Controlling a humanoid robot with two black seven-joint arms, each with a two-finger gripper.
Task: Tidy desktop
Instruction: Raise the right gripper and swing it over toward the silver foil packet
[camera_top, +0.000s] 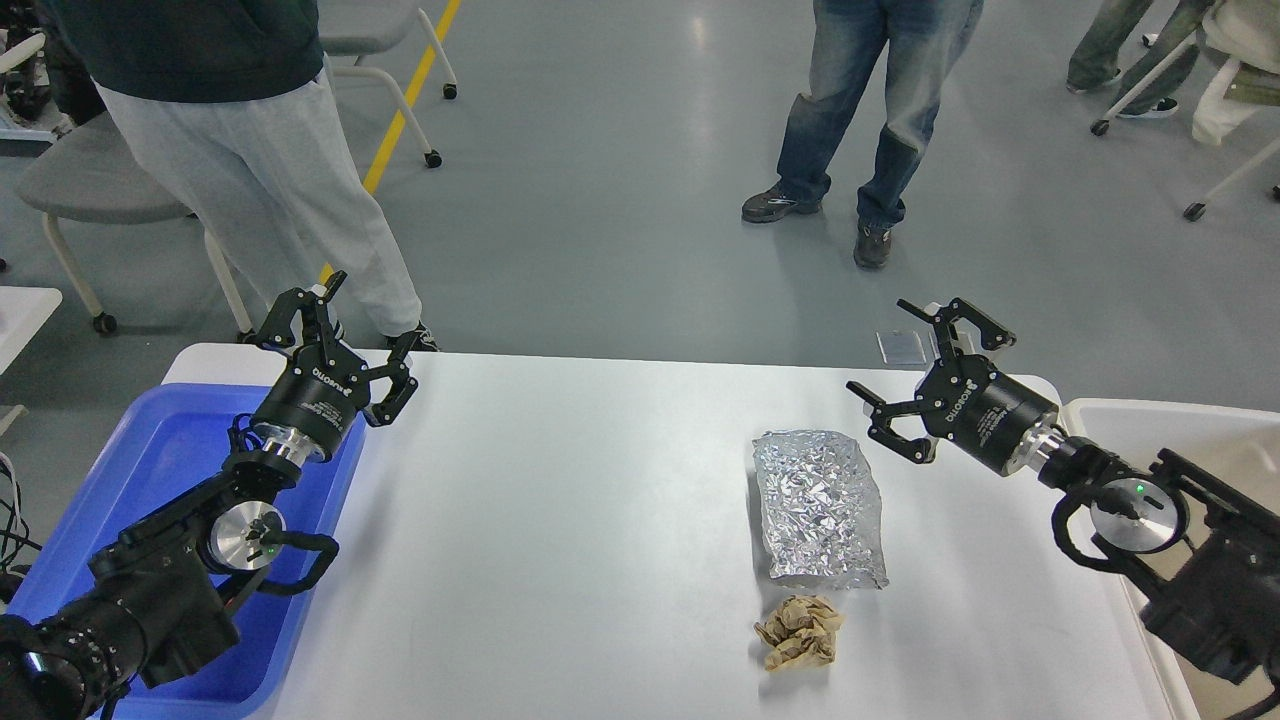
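Note:
The white desktop (580, 520) fills the middle of the head view. A crinkled silver foil pouch (818, 505) lies flat on its right half. A crumpled brown paper ball (798, 631) lies just in front of the pouch. My right gripper (935, 365) is open and empty, raised above the table's far right, to the right of the pouch and apart from it. My left gripper (345, 320) is open and empty, above the table's far left corner beside the blue tray.
A blue plastic tray (160, 470) sits at the table's left end under my left arm. An off-white bin (1190, 440) stands at the right end under my right arm. People (870, 110) stand beyond the far edge, with wheeled chairs (90, 190) on the floor.

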